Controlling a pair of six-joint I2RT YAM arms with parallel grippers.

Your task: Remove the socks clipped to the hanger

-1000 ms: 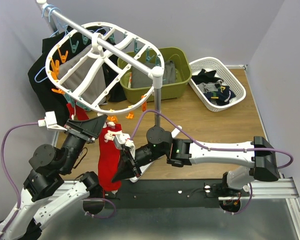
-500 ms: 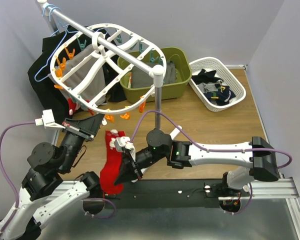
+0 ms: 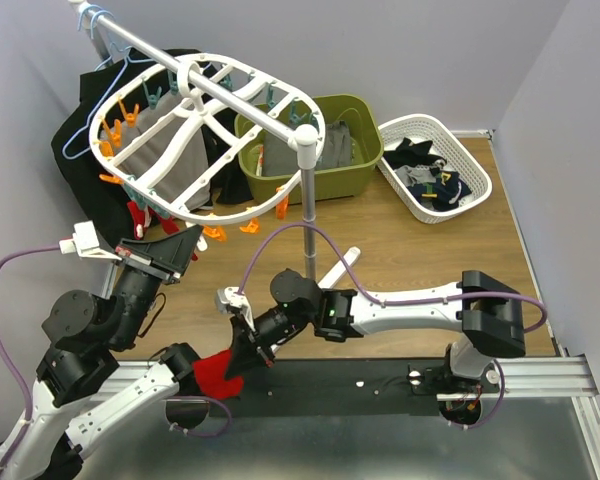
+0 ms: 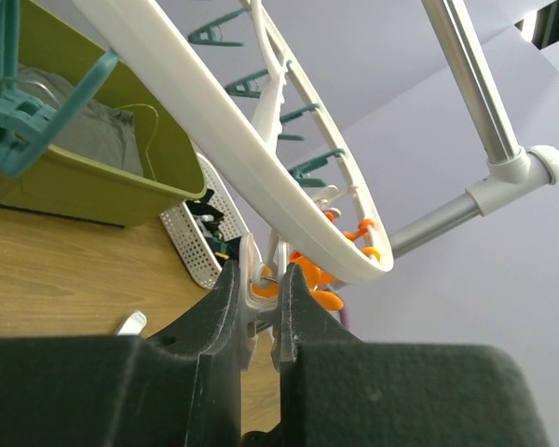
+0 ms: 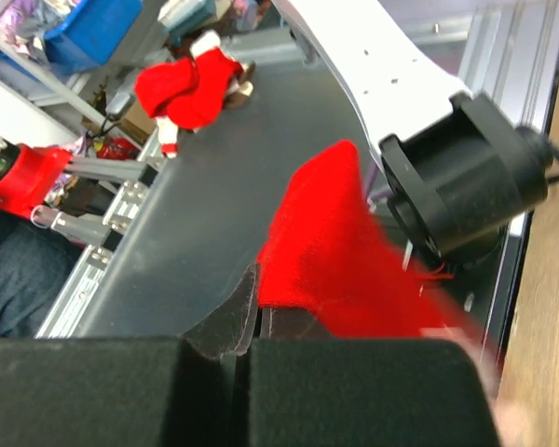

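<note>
The white oval hanger (image 3: 195,140) hangs tilted from the metal rail, ringed with orange and teal pegs. My left gripper (image 3: 190,242) reaches up to its near rim. In the left wrist view it (image 4: 258,279) is shut on a pale peg (image 4: 253,291) under the rim (image 4: 261,177). My right gripper (image 3: 242,348) is low by the near table edge, shut on a red sock (image 3: 218,372) that is free of the hanger. The right wrist view shows the sock (image 5: 340,247) pinched in the gripper (image 5: 258,303). Another red sock (image 3: 138,215) hangs from the hanger's left side.
A green bin (image 3: 365,135) of clothes and a white basket (image 3: 467,160) holding dark socks stand at the back right. A black garment (image 3: 80,175) and a blue wire hanger (image 3: 75,140) hang on the rail. The upright pole (image 3: 306,200) stands mid-table. A red-and-white sock (image 5: 191,86) lies beyond the table's near edge.
My right gripper pulled the red sock down off its peg toward the near edge. The hanger swung up and left. My left gripper closed on the peg at the rim.
</note>
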